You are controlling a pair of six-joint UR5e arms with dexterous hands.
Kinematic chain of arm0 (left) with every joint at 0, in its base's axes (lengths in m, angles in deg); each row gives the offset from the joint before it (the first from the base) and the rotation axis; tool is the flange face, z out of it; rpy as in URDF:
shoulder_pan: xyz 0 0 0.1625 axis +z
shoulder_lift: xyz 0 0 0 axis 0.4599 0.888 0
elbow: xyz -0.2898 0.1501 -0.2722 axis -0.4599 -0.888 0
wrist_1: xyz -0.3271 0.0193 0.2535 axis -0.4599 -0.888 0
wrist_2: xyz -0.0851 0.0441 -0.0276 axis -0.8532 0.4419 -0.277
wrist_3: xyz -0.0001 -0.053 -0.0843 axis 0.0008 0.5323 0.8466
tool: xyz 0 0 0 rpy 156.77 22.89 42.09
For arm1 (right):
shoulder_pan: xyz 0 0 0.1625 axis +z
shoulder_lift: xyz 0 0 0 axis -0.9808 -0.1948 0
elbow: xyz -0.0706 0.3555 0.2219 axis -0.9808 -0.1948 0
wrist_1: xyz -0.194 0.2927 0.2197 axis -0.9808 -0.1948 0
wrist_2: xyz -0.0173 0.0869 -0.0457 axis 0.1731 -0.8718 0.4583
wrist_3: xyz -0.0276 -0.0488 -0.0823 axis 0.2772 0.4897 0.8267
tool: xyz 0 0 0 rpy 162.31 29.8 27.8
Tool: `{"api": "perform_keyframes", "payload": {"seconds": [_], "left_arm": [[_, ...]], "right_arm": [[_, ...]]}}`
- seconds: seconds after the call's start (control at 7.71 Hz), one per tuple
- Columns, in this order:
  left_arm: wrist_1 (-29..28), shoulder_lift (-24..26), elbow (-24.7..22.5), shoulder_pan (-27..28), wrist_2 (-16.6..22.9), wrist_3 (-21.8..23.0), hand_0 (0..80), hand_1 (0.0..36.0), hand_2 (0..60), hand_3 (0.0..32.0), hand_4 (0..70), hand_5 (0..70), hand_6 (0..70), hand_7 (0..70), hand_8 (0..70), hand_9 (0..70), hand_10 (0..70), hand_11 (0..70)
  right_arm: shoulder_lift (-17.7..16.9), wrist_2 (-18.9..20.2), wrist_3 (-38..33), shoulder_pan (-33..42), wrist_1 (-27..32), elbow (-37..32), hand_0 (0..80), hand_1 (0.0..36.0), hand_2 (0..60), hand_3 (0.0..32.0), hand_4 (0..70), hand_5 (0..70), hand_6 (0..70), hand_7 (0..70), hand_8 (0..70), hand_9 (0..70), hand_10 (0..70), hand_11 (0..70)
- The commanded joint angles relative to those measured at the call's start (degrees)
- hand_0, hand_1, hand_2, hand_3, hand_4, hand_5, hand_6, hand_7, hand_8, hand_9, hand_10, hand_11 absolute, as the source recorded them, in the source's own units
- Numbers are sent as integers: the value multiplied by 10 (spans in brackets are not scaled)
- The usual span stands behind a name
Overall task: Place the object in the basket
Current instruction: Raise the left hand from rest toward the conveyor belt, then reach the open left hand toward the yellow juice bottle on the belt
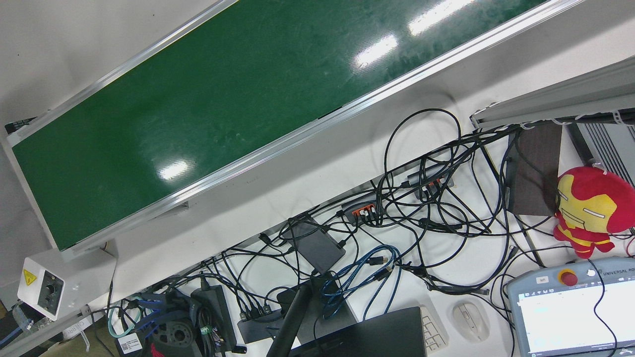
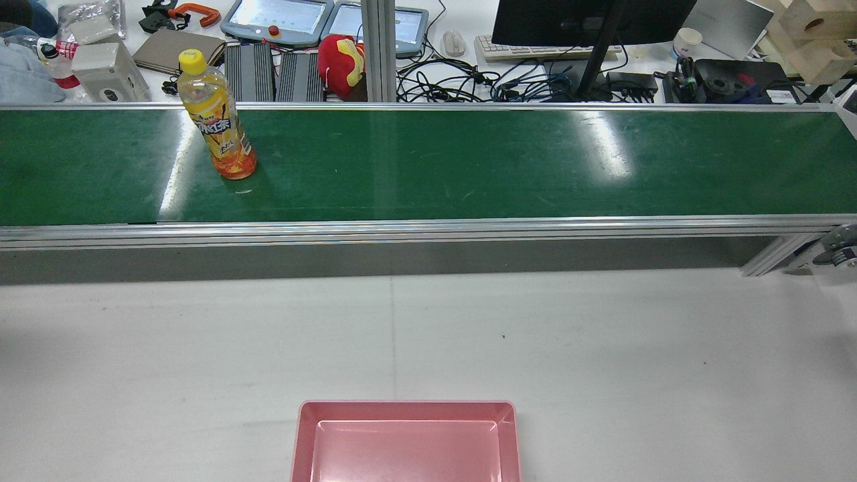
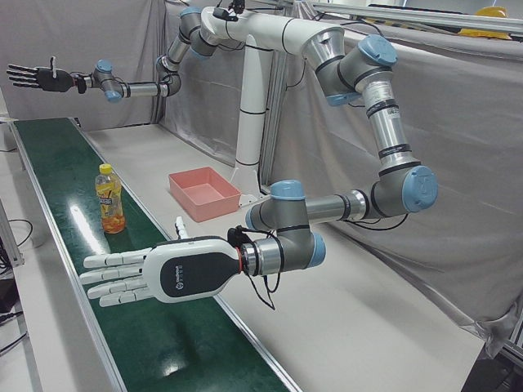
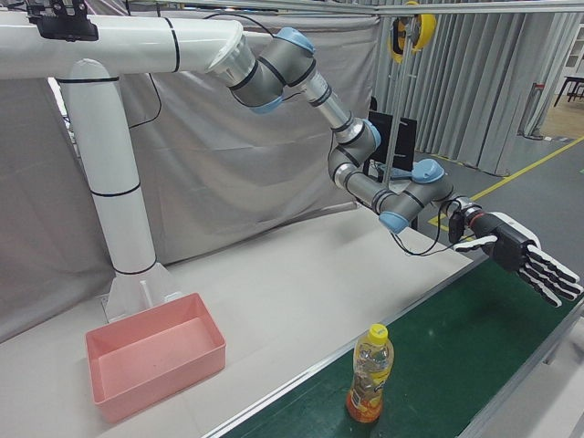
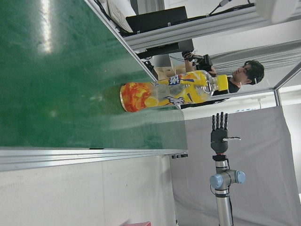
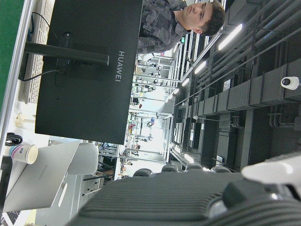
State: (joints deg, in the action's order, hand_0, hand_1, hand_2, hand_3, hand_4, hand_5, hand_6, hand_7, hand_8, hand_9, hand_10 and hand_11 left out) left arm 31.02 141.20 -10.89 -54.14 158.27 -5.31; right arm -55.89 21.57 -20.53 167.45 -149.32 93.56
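A yellow-capped bottle of orange drink (image 2: 221,117) stands upright on the green conveyor belt (image 2: 469,161), toward its left end in the rear view. It also shows in the left-front view (image 3: 109,198), the right-front view (image 4: 370,374) and the left hand view (image 5: 171,90). My left hand (image 3: 139,273) is open with fingers stretched flat, held over the belt a short way from the bottle; it also shows in the right-front view (image 4: 525,257). My right hand (image 3: 37,77) is open and raised far down the belt, empty. The pink basket (image 2: 406,438) sits empty on the white table.
Behind the belt is a cluttered desk with cables (image 1: 421,208), a monitor (image 2: 589,20), teach pendants (image 2: 278,17) and a red plush toy (image 2: 341,57). The arms' white pedestal (image 3: 249,106) stands behind the basket. The belt has raised aluminium rails (image 2: 428,227).
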Motion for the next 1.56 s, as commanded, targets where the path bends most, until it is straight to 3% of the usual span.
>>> {"api": "perform_keyframes", "payload": {"seconds": [0.0,0.26,0.39,0.52,0.65,0.91,1.04,1.17,1.3,1.43], "left_arm": [[3,-20,-35,0,0,0,616,116,0,30,0,61,0,5,0,0,29,68],[9,-35,-63,0,0,0,618,123,0,16,19,79,0,4,0,0,22,59],[28,-38,-82,0,0,1,645,146,0,24,8,66,0,2,0,0,32,76],[42,-38,-109,18,-3,4,742,171,0,30,5,55,0,4,0,0,28,73],[57,-36,-133,70,-26,0,800,211,0,30,1,48,0,2,0,0,21,67],[106,-33,-177,206,-181,7,800,260,0,20,22,56,0,0,0,0,24,75],[105,-30,-177,237,-228,7,800,247,0,28,28,54,0,0,0,0,1,39],[105,-18,-167,240,-233,6,800,202,0,20,51,64,0,0,0,0,0,19],[111,9,-143,241,-233,6,686,166,0,4,59,100,0,0,0,0,0,3],[97,48,-97,243,-231,7,624,136,0,2,51,108,0,0,0,0,0,0]], "right_arm": [[0,1,0,0,0,1,0,0,0,0,0,0,0,0,0,0,0,0],[0,0,0,0,0,0,0,0,0,0,0,0,0,0,0,0,0,0],[0,0,0,0,0,0,0,0,0,0,0,0,0,0,0,0,0,0],[0,0,0,0,0,1,0,0,0,0,0,0,0,0,0,0,0,0],[0,0,0,0,0,1,0,0,0,0,0,0,0,0,0,0,0,0],[0,0,0,0,0,1,0,0,0,0,0,0,0,0,0,0,0,0],[0,1,0,0,0,1,0,0,0,0,0,0,0,0,0,0,0,0],[0,0,0,0,0,1,0,0,0,0,0,0,0,0,0,0,0,0],[0,1,0,0,0,1,0,0,0,0,0,0,0,0,0,0,0,0],[0,0,-1,0,0,1,0,0,0,0,0,0,0,0,0,0,0,0]]}}
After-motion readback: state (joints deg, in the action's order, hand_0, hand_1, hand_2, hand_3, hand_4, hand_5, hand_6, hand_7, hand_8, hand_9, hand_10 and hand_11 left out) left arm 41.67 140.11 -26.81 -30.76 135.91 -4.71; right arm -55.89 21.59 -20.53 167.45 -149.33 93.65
